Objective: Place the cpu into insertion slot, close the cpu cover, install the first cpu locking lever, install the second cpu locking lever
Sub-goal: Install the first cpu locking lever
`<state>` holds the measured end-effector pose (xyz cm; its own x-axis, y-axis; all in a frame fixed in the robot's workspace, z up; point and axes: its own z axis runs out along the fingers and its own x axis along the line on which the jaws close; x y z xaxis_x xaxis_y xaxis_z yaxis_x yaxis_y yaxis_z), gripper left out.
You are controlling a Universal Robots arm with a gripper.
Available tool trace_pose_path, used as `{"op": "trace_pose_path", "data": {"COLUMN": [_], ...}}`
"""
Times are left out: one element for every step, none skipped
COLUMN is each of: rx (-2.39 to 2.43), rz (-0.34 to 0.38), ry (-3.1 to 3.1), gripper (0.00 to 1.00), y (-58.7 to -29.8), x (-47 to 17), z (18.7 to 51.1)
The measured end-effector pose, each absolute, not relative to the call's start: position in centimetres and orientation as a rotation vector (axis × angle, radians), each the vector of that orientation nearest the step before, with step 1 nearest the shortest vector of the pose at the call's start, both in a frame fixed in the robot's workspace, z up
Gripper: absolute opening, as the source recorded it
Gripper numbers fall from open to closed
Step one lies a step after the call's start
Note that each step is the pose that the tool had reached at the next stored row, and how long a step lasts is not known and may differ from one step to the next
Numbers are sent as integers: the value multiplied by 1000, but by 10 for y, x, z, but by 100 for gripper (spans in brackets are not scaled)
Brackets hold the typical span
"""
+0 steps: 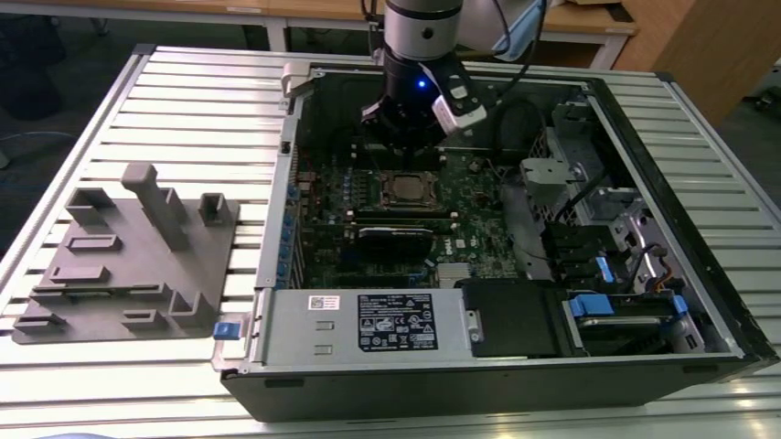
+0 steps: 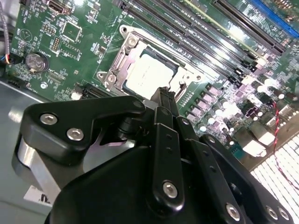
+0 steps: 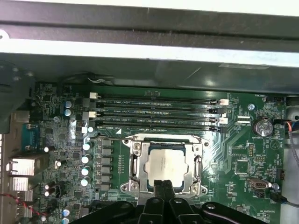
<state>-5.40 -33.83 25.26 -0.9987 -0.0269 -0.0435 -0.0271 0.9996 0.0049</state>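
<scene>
The cpu (image 3: 163, 163) lies flat in the insertion slot (image 3: 161, 138) on the green motherboard, its pale metal top showing; the pin field is hidden beneath it. The cpu cover (image 3: 134, 161), a metal frame, lies down around the chip and reads the same in the second wrist view (image 2: 117, 64). A thin locking lever rod (image 3: 110, 138) runs beside the socket's corner; I cannot tell whether it is latched. My gripper (image 3: 164, 185) hovers just above the socket's edge, shut with nothing between its fingers. In the exterior view the gripper (image 1: 409, 157) hangs inside the case over the cpu (image 1: 409, 189).
Long black memory slots (image 3: 154, 112) run beside the socket. A coin battery (image 3: 261, 126) sits on the board. The case wall (image 1: 293, 165) and the power supply (image 1: 366, 320) ring the board. Drive bays with blue tabs (image 1: 598, 306) are at the exterior view's right, a grey fixture block (image 1: 123, 247) at its left.
</scene>
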Motion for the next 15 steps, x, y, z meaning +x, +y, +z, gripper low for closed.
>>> {"op": "trace_pose_path", "data": {"rx": [-42, -42, -42, -42, -42, -42, -42, -42, -42, -42, -42, -42, -42, -42, -42], "rz": [9, 9, 9, 9, 9, 9, 9, 9, 9, 9, 9, 9, 8, 9, 9], "ry": [3098, 3098, 3098, 3098, 3098, 3098, 3098, 3098, 3098, 3098, 3098, 3098, 3098, 3098, 3098], "gripper": [11, 11, 11, 11, 11, 11, 11, 11, 11, 11, 11, 11, 11, 11, 11], "y": [-338, -338, -338, -338, -338, -338, -338, -338, -338, -338, -338, -338, -338, -338, -338], "x": [-54, -54, -54, -54, -54, -54, -54, -54, -54, -54, -54, -54, -55, -56, -57], "z": [254, 255, 255, 255, 255, 255, 255, 255, 255, 255, 255, 255, 255, 255, 255]}}
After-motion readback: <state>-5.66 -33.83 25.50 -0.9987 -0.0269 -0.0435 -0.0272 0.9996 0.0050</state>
